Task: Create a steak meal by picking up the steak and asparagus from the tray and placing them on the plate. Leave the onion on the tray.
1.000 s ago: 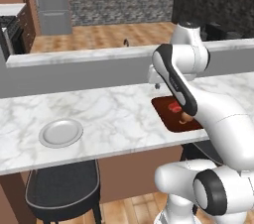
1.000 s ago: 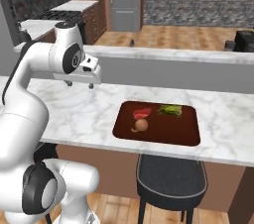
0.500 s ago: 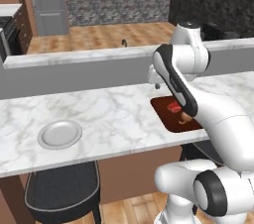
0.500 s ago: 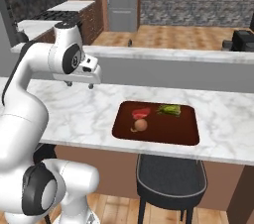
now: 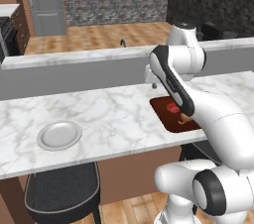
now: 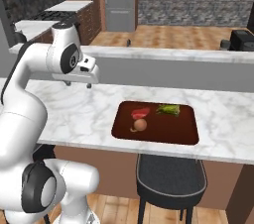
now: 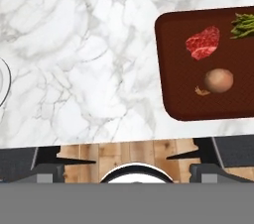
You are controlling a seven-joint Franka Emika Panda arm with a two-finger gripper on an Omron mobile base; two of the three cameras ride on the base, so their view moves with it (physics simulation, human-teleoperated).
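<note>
The dark reddish-brown tray [image 6: 173, 131] lies on the marble counter. On it are the red steak [image 6: 140, 113], the green asparagus [image 6: 169, 110] and the round tan onion [image 6: 140, 126]. My gripper [image 6: 78, 85] hangs open and empty above the bare counter, left of the tray. In the hand view the tray [image 7: 178, 89] is at the right with the steak [image 7: 203, 42], the asparagus [image 7: 244, 25] and the onion [image 7: 219, 80]. The grey-white plate [image 5: 59, 135] sits far to the left, and its rim [image 7: 4, 82] shows at the hand view's left edge. My arm hides part of the tray [image 5: 161, 111].
A raised grey ledge [image 6: 173, 54] runs along the back of the counter. Black stools [image 6: 171, 178] stand below the front edge, one [image 5: 62, 193] under the plate. Bare marble [image 5: 114, 114] stretches between plate and tray.
The hand has shifted only slightly above the counter. Its jaws stay open, and the food, tray and plate have not moved.
</note>
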